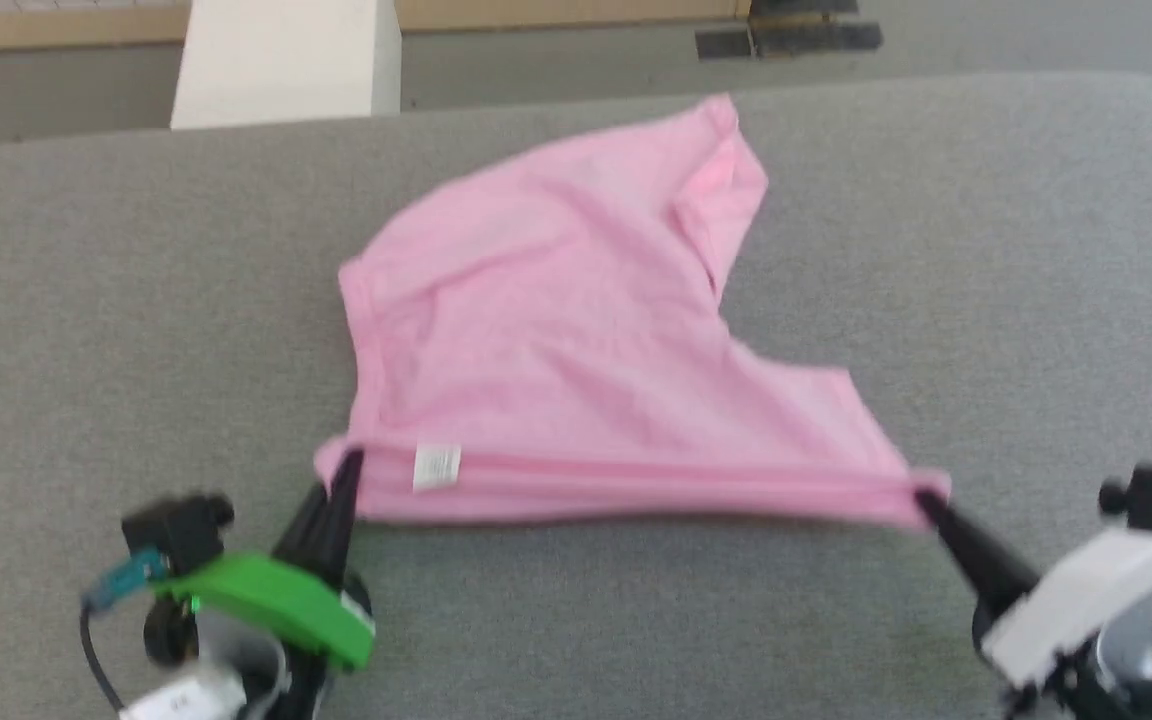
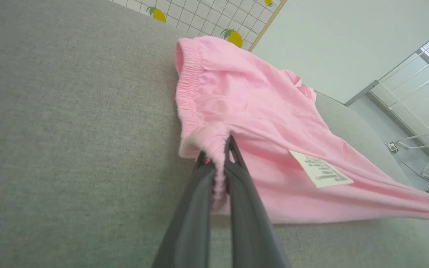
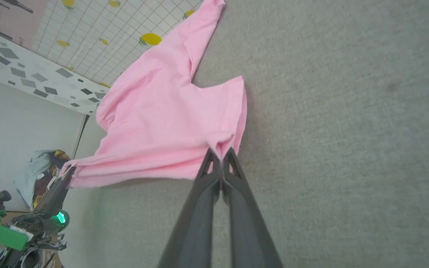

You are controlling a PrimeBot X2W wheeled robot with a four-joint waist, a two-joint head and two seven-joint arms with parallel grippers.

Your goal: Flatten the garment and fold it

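Step in hand appears to be flattening: the left pincer (image 1: 348,462) is clamped on one corner of the gathered hem (image 1: 656,478) of the plain light-pink thin cloth garment (image 1: 556,330), the right pincer (image 1: 926,497) on the opposite corner, the hem taut between them and the small white tag (image 1: 436,466) just beside the left pincer. The remainder lies rumpled on the grey fabric table surface (image 1: 86,300) beyond both pincers; the next move likely calls for an even joint draw to settle it flat. Both arms sit low, fingers slanting inward.
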